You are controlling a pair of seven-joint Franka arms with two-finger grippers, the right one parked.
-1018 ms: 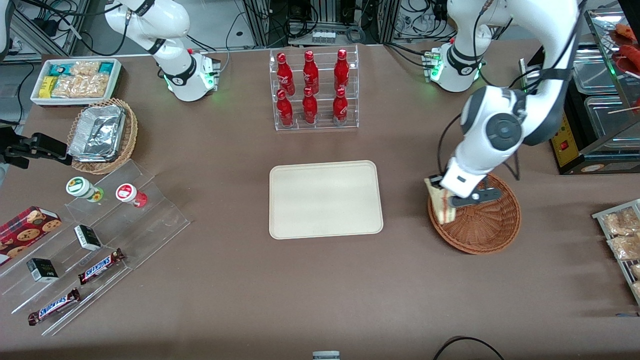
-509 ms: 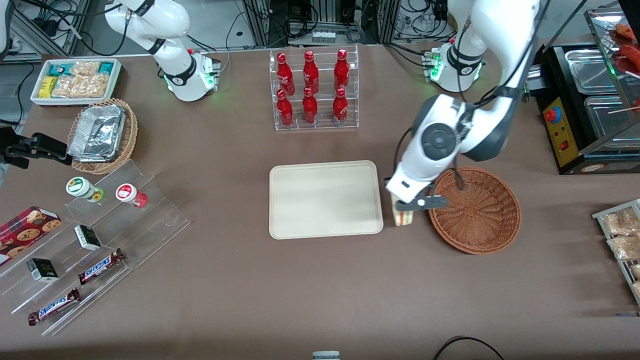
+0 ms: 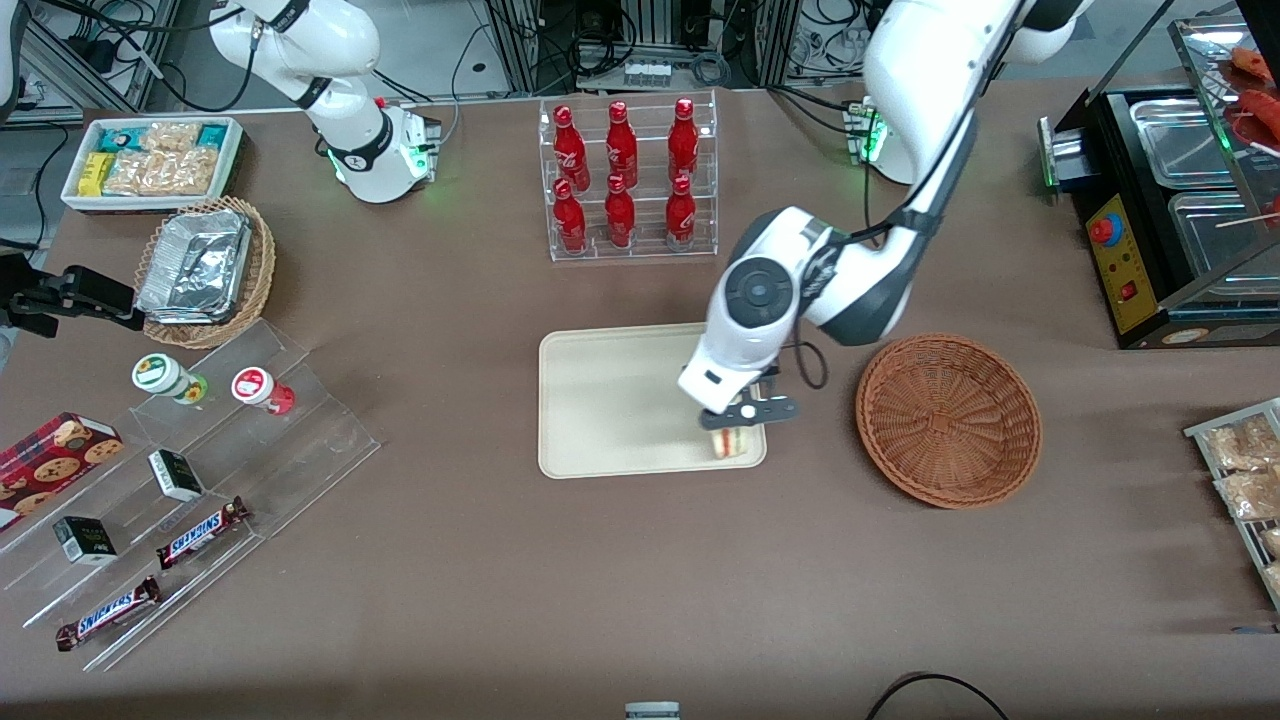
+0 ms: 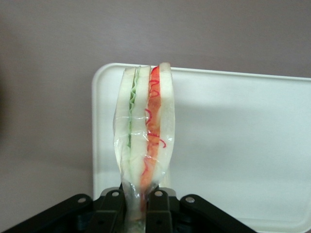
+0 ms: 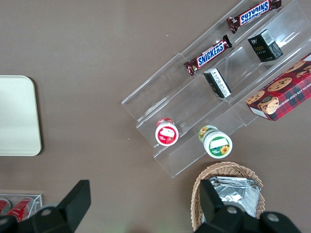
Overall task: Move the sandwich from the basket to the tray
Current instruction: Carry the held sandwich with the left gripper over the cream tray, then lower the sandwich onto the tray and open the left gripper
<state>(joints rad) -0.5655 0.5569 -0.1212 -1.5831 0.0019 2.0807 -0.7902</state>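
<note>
The gripper [image 3: 745, 413], looking like matt black plastic, is clamping the sandwich [image 4: 144, 141] over the tray [image 3: 610, 400]; clear film is wrapping the pale bread, crinkling and catching light. The tray is showing a smooth, matt cream surface, plastic by the look of it. The basket [image 3: 948, 420] is sitting as rough reddish-brown woven wicker. The tabletop [image 3: 640, 560] is looking like flat, matt brown covering. The bottles [image 3: 620, 180] are shining glossy red inside a clear acrylic rack [image 3: 632, 248]. Crumpled foil trays [image 3: 195, 265] are glinting in a lighter wicker basket [image 3: 262, 262].
</note>
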